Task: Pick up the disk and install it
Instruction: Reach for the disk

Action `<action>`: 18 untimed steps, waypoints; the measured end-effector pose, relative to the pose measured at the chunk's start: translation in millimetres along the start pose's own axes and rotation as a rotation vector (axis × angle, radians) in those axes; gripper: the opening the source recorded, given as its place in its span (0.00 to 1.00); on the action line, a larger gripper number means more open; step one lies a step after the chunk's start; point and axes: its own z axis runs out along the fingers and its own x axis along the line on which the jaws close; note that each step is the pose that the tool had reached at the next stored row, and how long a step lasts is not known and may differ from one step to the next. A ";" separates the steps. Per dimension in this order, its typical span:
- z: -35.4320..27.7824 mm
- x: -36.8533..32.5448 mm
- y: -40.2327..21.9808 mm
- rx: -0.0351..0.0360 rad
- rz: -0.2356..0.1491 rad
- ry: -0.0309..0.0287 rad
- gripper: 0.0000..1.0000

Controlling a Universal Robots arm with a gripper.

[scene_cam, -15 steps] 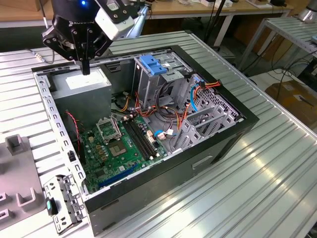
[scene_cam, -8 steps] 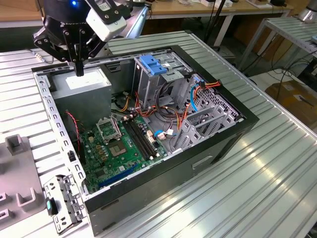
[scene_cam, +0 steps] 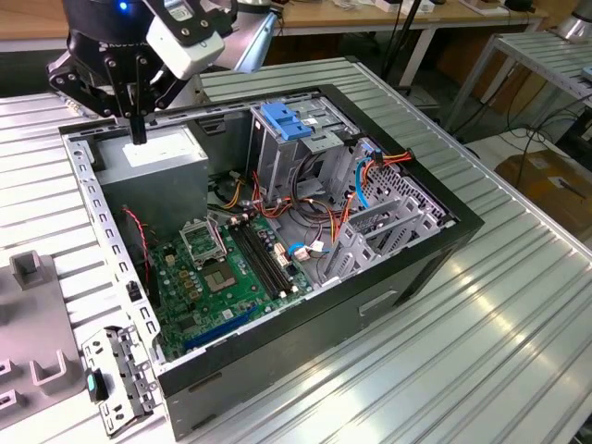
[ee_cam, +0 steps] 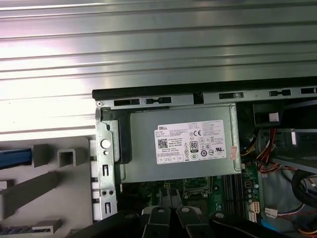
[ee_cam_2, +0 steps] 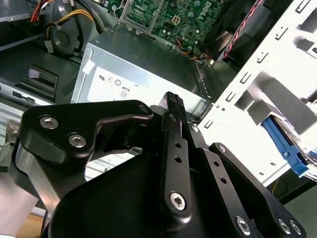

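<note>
Setting: an open computer case [scene_cam: 305, 342] lies on its side mid-table on a ribbed metal table [scene_cam: 481, 351], motherboard [scene_cam: 217, 277] facing up.
Tool position: we see the tool [scene_cam: 137, 129] hanging point-down over the case's far corner at the exterior view's left. It sits directly above the grey power supply [scene_cam: 171, 159] and, as far as we can tell, is not touching it.
Tool state: the fingertips are drawn narrow, close together, with nothing between them. It carries no load.
Disk: we cannot pick it out with certainty. In the first wrist view a blue strip [ee_cam: 15, 158] lies on a grey fixture [ee_cam: 54, 193] just outside the case wall. We judge it may be the disk's side rail, but too little of it shows to confirm.
Drive cage: the tall metal cage [scene_cam: 277, 157] with a blue plastic top stands inside the case, beside the power supply toward the exterior view's right. We cannot see whether its bay is occupied.
Done so far: by our reading, nothing. There is no grasp and no disk in the tool.
Left to do: the whole job, both the pickup and the install.
</note>
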 end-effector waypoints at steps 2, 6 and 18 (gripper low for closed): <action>-0.1 2.3 -0.2 0.0000 0.000 0.0000 0.11; -0.2 8.6 -0.7 0.0000 0.000 0.0000 0.11; -0.6 23.4 -1.8 0.0000 0.000 0.0000 0.11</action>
